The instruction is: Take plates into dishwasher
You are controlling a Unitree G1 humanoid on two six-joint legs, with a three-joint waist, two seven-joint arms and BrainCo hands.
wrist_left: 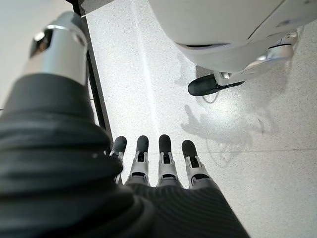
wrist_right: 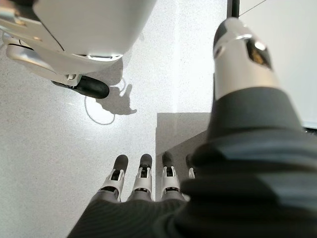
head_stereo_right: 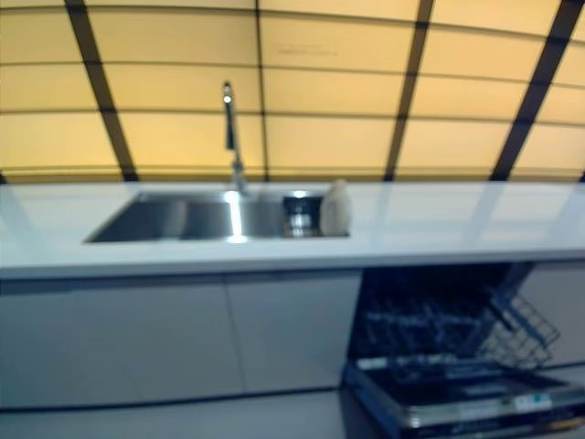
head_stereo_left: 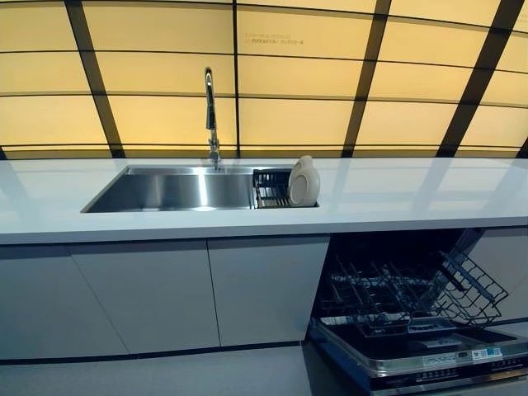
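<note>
1. Plates (head_stereo_left: 303,181): a small stack of pale plates stands on edge in a dark wire drying rack (head_stereo_left: 271,190) at the right end of the sink (head_stereo_left: 169,190), leaning slightly, held by neither hand.
2. The sink is a steel basin set into the white desk (head_stereo_left: 412,194); a tall chrome tap (head_stereo_left: 211,115) rises at its far edge, just left of the rack.
3. The dishwasher (head_stereo_left: 412,330) sits below the desk, to the right of the plates and nearer. Its door is folded down flat, and the dark wire lower rack (head_stereo_left: 404,293) is pulled out over the door with nothing in it.
4. Pale grey cabinet doors (head_stereo_left: 165,293) fill the desk's front to the left of the dishwasher.
5. Behind the desk, the wall (head_stereo_left: 330,82) is made of glowing amber panels split by dark bars.
6. The left hand (wrist_left: 158,168) hangs over the speckled pale floor (wrist_left: 247,173), fingers straight and relaxed, holding nothing.
7. The right hand (wrist_right: 143,183) hangs likewise above the floor, fingers straight, empty.
</note>
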